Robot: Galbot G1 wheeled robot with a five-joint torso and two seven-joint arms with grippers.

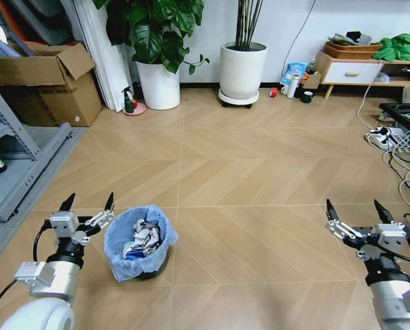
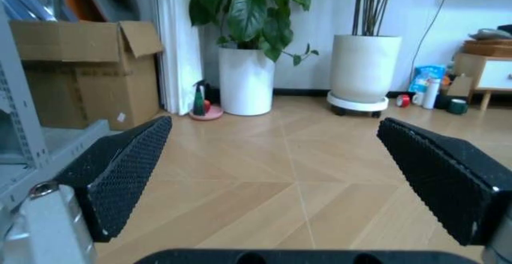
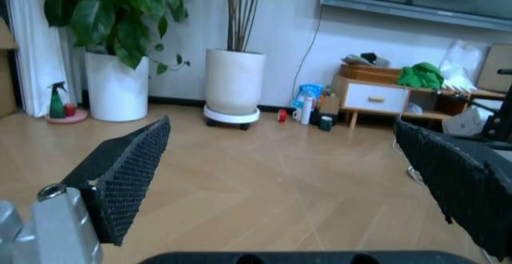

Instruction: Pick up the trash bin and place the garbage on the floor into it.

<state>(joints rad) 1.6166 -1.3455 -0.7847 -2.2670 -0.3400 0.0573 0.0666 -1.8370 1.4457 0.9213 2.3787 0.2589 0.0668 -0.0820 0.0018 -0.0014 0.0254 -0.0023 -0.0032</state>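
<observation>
The trash bin (image 1: 140,245), small, round and dark with a ruffled light-blue bag over its rim, stands on the wood floor at the lower left of the head view. Inside it lies the garbage (image 1: 143,242): crumpled white paper and a blue wrapper. My left gripper (image 1: 88,203) hangs open just left of the bin, with nothing between its fingers. Its black ribbed pads (image 2: 120,168) stand wide apart in the left wrist view. My right gripper (image 1: 356,208) is open over bare floor at the lower right, far from the bin.
Two white plant pots (image 1: 158,85) (image 1: 242,71) stand along the far wall, with a green spray bottle (image 1: 129,101) beside them. A cardboard box (image 1: 50,82) and a metal shelf (image 1: 12,161) are on the left. Cables (image 1: 400,161) and a low cabinet (image 1: 352,71) are at the right.
</observation>
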